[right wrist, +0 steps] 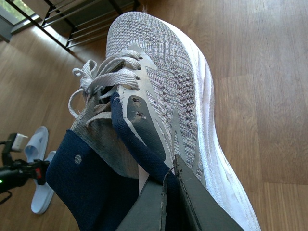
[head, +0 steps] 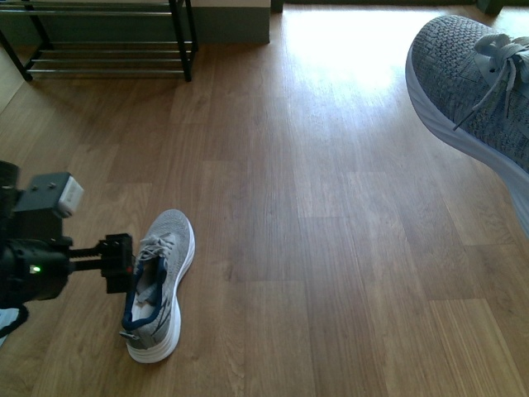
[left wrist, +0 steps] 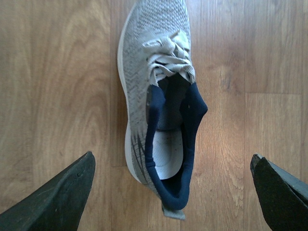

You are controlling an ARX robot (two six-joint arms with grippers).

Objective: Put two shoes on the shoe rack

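Observation:
One grey sneaker (head: 161, 285) lies on the wood floor at the lower left, toe pointing away. My left gripper (head: 124, 265) hovers over its heel end. In the left wrist view this sneaker (left wrist: 159, 96) lies between the wide-apart fingers of the open left gripper (left wrist: 173, 158), touching neither. The other grey sneaker (head: 475, 91) hangs in the air at the right edge. In the right wrist view my right gripper (right wrist: 168, 178) is shut on the navy collar of that sneaker (right wrist: 163, 82). The shoe rack (head: 107, 50) stands at the far left, its chrome bars bare.
Two pale blue slide sandals (right wrist: 38, 144) lie on the floor beside my left arm (right wrist: 19, 171). The shoe rack (right wrist: 82, 24) also shows far off in the right wrist view. A grey wall base (head: 231, 25) runs behind the rack.

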